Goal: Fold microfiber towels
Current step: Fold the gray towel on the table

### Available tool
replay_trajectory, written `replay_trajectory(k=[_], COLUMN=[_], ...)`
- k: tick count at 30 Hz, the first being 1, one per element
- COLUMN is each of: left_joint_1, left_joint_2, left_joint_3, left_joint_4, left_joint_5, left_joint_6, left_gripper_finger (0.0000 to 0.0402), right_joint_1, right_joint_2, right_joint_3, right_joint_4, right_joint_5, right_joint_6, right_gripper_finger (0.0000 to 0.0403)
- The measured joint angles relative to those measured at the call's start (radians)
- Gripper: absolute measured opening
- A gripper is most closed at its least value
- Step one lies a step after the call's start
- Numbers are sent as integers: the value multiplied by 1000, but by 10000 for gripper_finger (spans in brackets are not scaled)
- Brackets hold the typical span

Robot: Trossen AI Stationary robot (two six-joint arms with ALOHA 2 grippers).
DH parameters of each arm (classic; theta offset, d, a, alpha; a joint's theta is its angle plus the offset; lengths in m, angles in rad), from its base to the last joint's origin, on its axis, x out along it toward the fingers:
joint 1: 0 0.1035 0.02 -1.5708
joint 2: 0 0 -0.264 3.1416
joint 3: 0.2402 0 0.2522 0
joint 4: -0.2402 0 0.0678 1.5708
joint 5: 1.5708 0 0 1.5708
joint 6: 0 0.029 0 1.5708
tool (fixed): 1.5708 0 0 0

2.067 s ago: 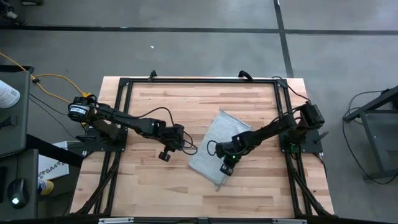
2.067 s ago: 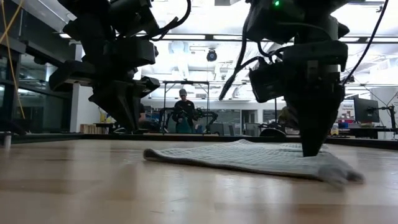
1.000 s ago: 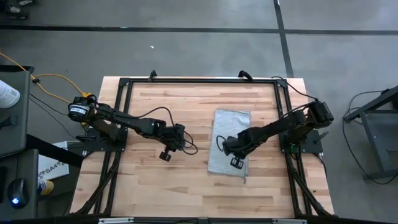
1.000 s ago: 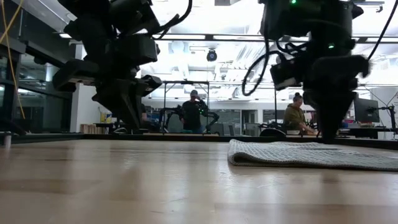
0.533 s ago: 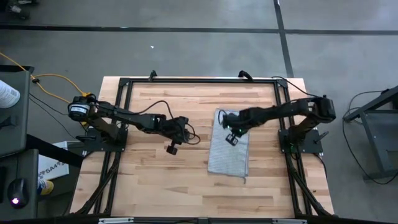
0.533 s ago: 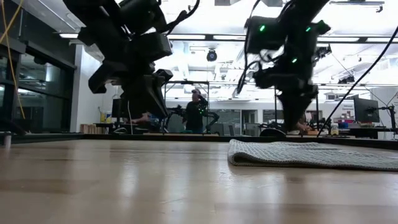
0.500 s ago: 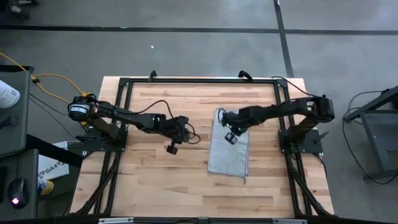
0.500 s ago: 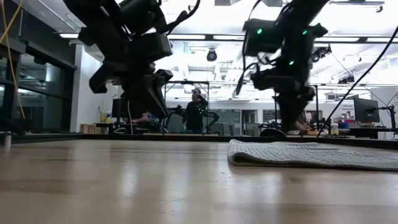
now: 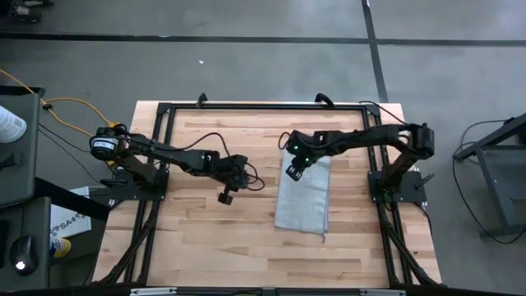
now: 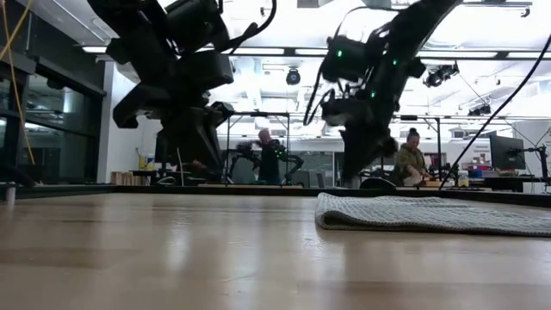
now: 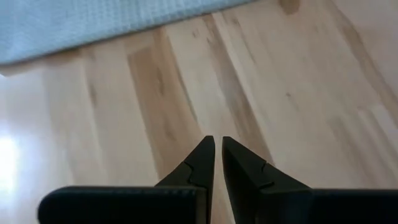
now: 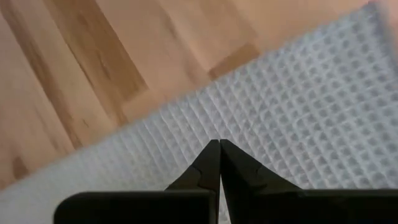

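The light grey-blue microfiber towel (image 9: pixel 304 197) lies flat on the wooden table as a folded, narrow rectangle right of centre, its long sides running near to far. It also shows in the low view (image 10: pixel 430 215). My right gripper (image 9: pixel 292 170) is shut over the towel's far left part (image 12: pixel 298 112). My left gripper (image 9: pixel 226 196) is shut and empty above bare wood left of the towel, whose edge (image 11: pixel 93 25) lies ahead of its fingers (image 11: pixel 208 162). My right gripper points its shut fingertips (image 12: pixel 214 155) down at the towel's far left part (image 12: pixel 249 130), close to its left edge. I cannot tell whether they touch the cloth. The towel lies flat on the table.
A black frame (image 9: pixel 263 105) runs along the table's far edge and sides. Bare wood (image 9: pixel 205 238) lies left of and near the towel. People (image 10: pixel 269 159) (image 10: pixel 411 159) sit in the room beyond the table.
My right gripper has gone from the towel's near part toward the table's far edge and a little left, ending over the towel's far left part. My left gripper has shifted slightly toward the towel. The towel has lain still over the last second; before that it turned from slanted to straight.
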Motion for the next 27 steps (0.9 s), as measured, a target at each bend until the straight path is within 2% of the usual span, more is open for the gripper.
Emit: replay_trajectory(k=[6, 13, 24, 27], left_joint_1=[0, 0, 0, 0], left_joint_2=[0, 0, 0, 0], left_joint_3=[0, 0, 0, 0], left_joint_4=[-25, -41, -47, -47], left_joint_5=[44, 47, 106, 107], left_joint_6=[-14, -19, -30, -30], left_gripper_finger=[31, 31, 31, 31], right_joint_1=[8, 11, 16, 23], right_joint_2=[111, 146, 146, 144], right_joint_3=[-1, 0, 0, 0], right_joint_4=[118, 200, 251, 250], right_joint_5=[-57, -100, -97, -56], right_joint_6=[-22, -28, -41, -42], right_gripper_finger=[2, 2, 2, 2])
